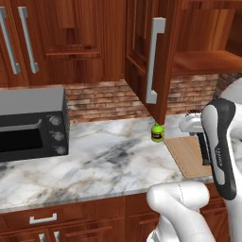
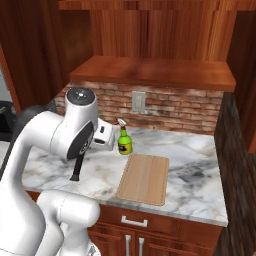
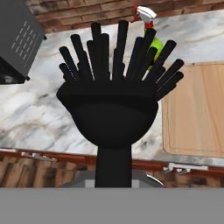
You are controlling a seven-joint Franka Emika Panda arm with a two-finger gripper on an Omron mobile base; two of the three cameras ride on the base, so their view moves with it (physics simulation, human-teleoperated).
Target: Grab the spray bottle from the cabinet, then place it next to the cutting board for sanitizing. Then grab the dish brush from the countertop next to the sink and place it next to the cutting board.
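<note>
My gripper (image 1: pixel 193 125) (image 2: pixel 102 136) is shut on the dish brush (image 3: pixel 109 113) and holds it in the air over the marble counter, left of the cutting board (image 1: pixel 189 156) (image 2: pixel 145 177) (image 3: pixel 197 109). In the hand view the black bristled head looms large, and the handle hides my fingertips. The thin handle (image 1: pixel 204 149) (image 2: pixel 76 167) hangs below the hand. The green spray bottle (image 1: pixel 157 133) (image 2: pixel 124 142) (image 3: pixel 155 43) stands upright on the counter just beyond the board's far left corner. Above it, the cabinet's door (image 1: pixel 158 61) stands open, showing a bare shelf (image 2: pixel 150 70).
A dark toaster oven (image 1: pixel 30 123) (image 3: pixel 13 43) sits on the counter to the left. A brick backsplash with a wall outlet (image 2: pixel 138 102) runs behind the counter. The open door's lower corner hangs just above the bottle. A dark side wall (image 2: pixel 235 150) bounds the counter's right end.
</note>
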